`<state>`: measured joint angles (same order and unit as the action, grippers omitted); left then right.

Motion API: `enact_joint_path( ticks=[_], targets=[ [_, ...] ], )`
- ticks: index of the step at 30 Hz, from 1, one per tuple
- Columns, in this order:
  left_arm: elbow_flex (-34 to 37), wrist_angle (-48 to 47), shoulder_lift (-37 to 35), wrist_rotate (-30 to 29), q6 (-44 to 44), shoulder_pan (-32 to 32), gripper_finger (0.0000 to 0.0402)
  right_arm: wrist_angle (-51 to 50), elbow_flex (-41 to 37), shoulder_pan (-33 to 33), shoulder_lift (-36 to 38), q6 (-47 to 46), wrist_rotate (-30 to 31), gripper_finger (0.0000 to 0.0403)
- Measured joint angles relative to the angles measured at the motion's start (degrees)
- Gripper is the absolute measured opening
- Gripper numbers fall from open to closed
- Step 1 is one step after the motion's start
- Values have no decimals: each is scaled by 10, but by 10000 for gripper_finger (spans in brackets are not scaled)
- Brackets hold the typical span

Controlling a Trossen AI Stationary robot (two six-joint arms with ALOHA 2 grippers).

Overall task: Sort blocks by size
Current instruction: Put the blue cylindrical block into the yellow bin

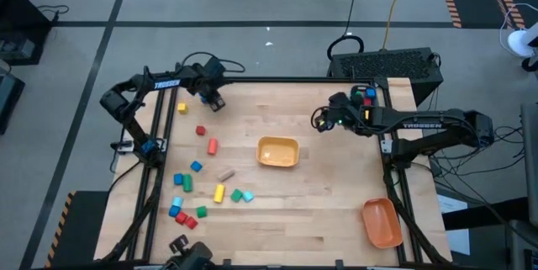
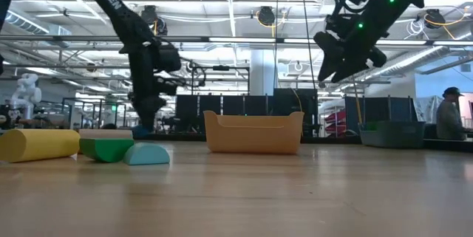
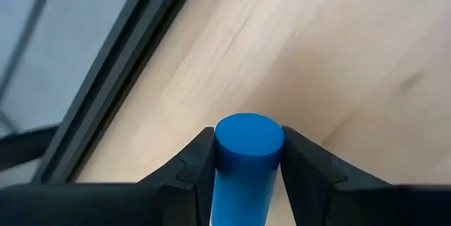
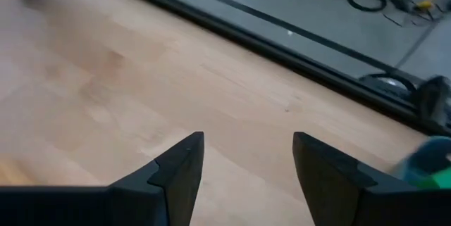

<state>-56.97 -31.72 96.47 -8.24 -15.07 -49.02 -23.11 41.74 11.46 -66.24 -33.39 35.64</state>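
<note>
Several blocks lie on the left half of the table, among them a yellow cube [image 1: 181, 108], a red cylinder [image 1: 212, 145], a tan block [image 1: 225, 174], a yellow cylinder [image 1: 219, 193] and a green block [image 1: 237, 194]. My left gripper [image 1: 215, 102] is at the far left corner, pointing steeply down, shut on a blue cylinder [image 3: 248, 148]. My right gripper [image 1: 320, 122] hangs in the air right of the table's middle, above the wood. Its fingers [image 4: 180, 166] stand open with nothing between them. My left gripper pinches the blue cylinder by its round side [image 3: 220, 152] between its two fingers. The cylinder lies across the fingers, which come from above and slant down. Its flat end [image 3: 248, 133] faces my wrist camera, with bare table showing beyond it.
A yellow bin [image 1: 277, 151] stands near the table's middle and an orange bin [image 1: 381, 222] at the near right corner. The dark table frame [image 3: 120, 64] runs close beside my left gripper. Bare wood [image 1: 336, 186] lies between the two bins.
</note>
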Motion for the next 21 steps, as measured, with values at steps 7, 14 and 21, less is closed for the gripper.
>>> enact_joint_path(
  ticks=[7,14,21],
  targets=[
    [-33,24,-1,136,74,42,130,85,0,-39,-62,61,0,203],
    [-34,100,-1,261,139,91,130,267,0,-72,-160,89,-16,203],
    [-34,234,-1,355,217,148,130,429,0,-79,-231,70,-112,203]
  ],
)
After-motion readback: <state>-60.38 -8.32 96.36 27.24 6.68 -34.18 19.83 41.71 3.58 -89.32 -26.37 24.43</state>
